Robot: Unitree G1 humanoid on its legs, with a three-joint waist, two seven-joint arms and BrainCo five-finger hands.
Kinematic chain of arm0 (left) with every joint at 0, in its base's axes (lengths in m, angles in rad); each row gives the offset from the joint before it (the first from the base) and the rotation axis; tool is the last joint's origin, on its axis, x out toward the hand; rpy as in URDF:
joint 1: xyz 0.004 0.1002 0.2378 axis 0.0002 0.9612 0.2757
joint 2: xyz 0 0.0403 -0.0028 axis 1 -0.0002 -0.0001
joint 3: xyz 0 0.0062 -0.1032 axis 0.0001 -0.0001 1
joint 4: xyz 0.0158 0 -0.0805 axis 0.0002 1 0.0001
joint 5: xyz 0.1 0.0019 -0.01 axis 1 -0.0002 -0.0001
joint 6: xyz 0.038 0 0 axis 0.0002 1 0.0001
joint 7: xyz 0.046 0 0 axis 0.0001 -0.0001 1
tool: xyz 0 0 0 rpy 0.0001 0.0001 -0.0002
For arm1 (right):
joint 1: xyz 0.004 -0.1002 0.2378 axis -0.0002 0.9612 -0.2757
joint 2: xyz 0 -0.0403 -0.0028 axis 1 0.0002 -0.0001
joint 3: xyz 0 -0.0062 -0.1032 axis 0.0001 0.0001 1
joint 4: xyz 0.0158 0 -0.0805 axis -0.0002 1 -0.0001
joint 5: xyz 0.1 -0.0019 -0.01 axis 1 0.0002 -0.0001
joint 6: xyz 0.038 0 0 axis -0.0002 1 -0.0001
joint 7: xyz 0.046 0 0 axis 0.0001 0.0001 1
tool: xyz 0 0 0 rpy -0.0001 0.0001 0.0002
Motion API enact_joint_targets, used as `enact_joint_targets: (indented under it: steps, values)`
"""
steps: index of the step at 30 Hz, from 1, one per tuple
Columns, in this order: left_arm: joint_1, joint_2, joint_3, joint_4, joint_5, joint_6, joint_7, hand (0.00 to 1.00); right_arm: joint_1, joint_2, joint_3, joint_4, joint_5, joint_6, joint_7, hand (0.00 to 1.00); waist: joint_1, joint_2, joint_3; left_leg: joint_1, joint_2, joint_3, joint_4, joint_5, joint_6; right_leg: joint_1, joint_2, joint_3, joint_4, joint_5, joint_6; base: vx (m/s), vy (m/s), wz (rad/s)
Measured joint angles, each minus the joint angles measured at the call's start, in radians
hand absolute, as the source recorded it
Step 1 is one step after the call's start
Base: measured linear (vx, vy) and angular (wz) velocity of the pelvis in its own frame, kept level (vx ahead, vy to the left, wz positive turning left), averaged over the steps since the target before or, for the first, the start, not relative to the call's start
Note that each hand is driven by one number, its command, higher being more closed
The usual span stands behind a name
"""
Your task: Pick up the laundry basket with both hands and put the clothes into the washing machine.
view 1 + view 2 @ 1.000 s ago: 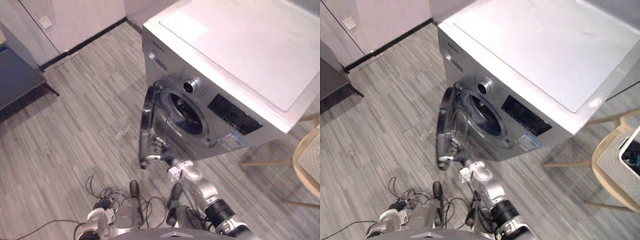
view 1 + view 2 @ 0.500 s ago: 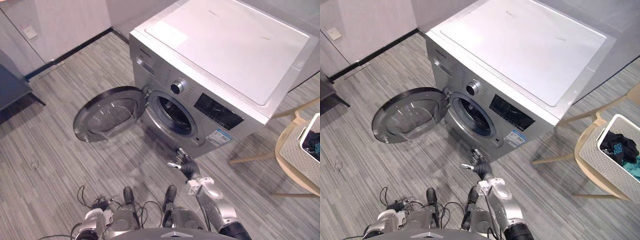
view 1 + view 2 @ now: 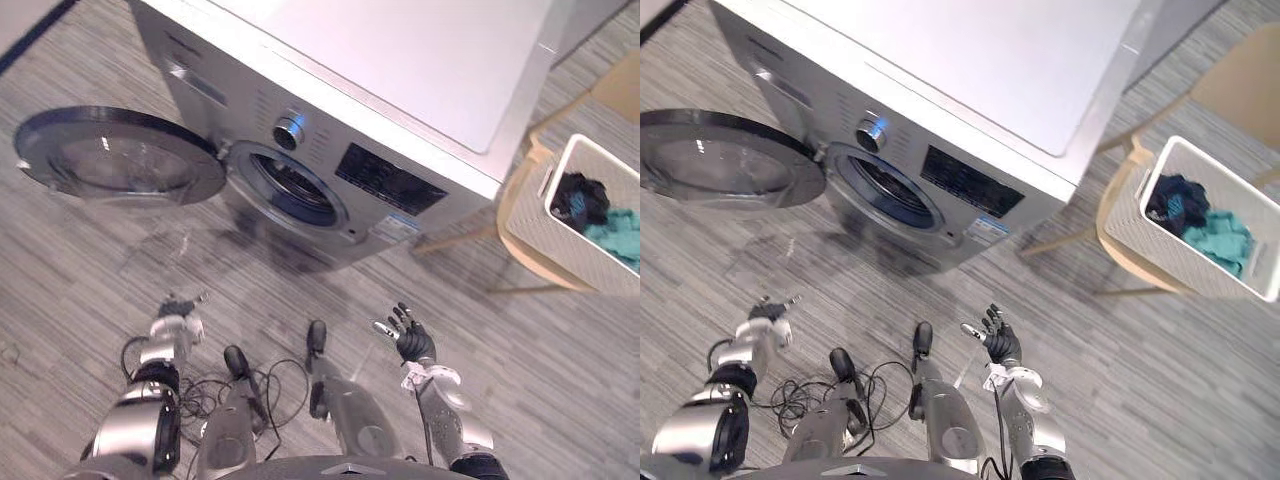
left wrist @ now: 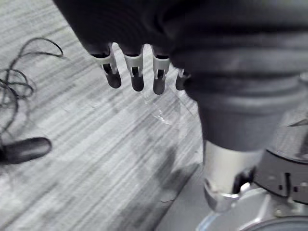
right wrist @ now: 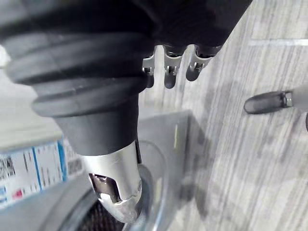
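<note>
Near the bottom, the left hand (image 3: 176,312) is at 7 o'clock and the right hand (image 3: 408,338) at 5 o'clock. Both are above the grey floor (image 3: 560,350), and both have their fingers apart and hold nothing. The left wrist view shows its fingers (image 4: 137,77) over bare floor. The right wrist view shows the machine's blue and white label (image 5: 33,163) up close.

Farther off, at 12 o'clock, is the washing machine (image 3: 380,60). Its round door (image 3: 115,155) is swung wide open toward 10 o'clock. At 2 o'clock the white laundry basket (image 3: 1140,225) sits on a wooden chair (image 3: 545,278), well apart from both hands. Dark and teal clothes (image 3: 1205,225) lie inside it. The right eye view shows the whole basket, but the left eye view cuts off its side.
</note>
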State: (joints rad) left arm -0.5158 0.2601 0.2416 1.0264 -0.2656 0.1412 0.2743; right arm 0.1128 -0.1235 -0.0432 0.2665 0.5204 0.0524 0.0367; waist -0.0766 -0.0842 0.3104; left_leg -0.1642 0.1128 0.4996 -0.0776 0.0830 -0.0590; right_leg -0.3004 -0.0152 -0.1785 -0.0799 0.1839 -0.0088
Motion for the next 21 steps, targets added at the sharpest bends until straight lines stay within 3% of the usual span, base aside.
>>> enact_joint_targets:
  steps: [2, 4, 5, 10, 15, 21]
  values:
    - [-0.104, 0.058, 0.037, 0.037, -0.125, -0.025, 0.016, 0.00, 0.001, 0.003, -0.003, -0.026, 0.016, -0.006, -0.007, 0.00, -0.012, -0.025, 0.014, -0.036, -0.001, 0.026, 0.000, 0.001, 0.002, -0.051, 0.003, 0.031, 0.000, 0.018, 0.001, 0.01, 0.015, -0.32]
    - [-0.147, 0.081, 0.050, 0.053, -0.185, -0.036, 0.023, 0.00, 0.001, 0.011, -0.008, -0.027, 0.027, -0.007, -0.020, 0.00, -0.017, -0.033, 0.026, -0.048, -0.001, 0.029, 0.000, 0.004, 0.004, -0.065, 0.003, 0.034, 0.000, 0.023, 0.001, 0.01, 0.010, -0.12]
    - [-0.199, 0.098, 0.069, 0.056, -0.309, -0.063, 0.025, 0.00, 0.002, 0.022, -0.016, -0.027, 0.040, -0.007, -0.032, 0.00, -0.022, -0.041, 0.048, -0.062, 0.000, 0.029, 0.000, 0.008, 0.005, -0.078, 0.004, 0.034, 0.000, 0.027, 0.000, 0.00, 0.000, 0.00]
    - [-0.275, 0.114, 0.096, 0.045, -0.551, -0.126, 0.062, 0.00, 0.003, 0.040, -0.007, -0.057, 0.065, -0.012, -0.062, 0.00, -0.033, -0.058, 0.077, -0.083, 0.001, 0.031, 0.000, 0.010, 0.006, -0.099, 0.006, 0.070, -0.001, 0.042, 0.012, 0.03, 0.018, -0.01]
    - [-0.308, 0.136, 0.128, 0.004, -0.607, -0.167, 0.130, 0.00, 0.003, 0.041, 0.002, -0.058, 0.072, -0.029, -0.069, 0.00, -0.029, -0.066, 0.083, -0.100, 0.001, 0.036, 0.001, 0.011, 0.009, -0.119, 0.006, 0.118, -0.001, 0.059, 0.035, 0.05, 0.026, -0.02]
    - [-0.366, 0.189, 0.171, 0.007, -0.632, -0.172, 0.179, 0.00, 0.004, 0.043, 0.005, -0.059, 0.081, -0.030, -0.068, 0.00, -0.021, -0.075, 0.087, -0.099, 0.003, 0.046, 0.015, 0.006, 0.015, -0.117, 0.003, 0.148, -0.001, 0.075, 0.050, 0.04, 0.011, -0.03]
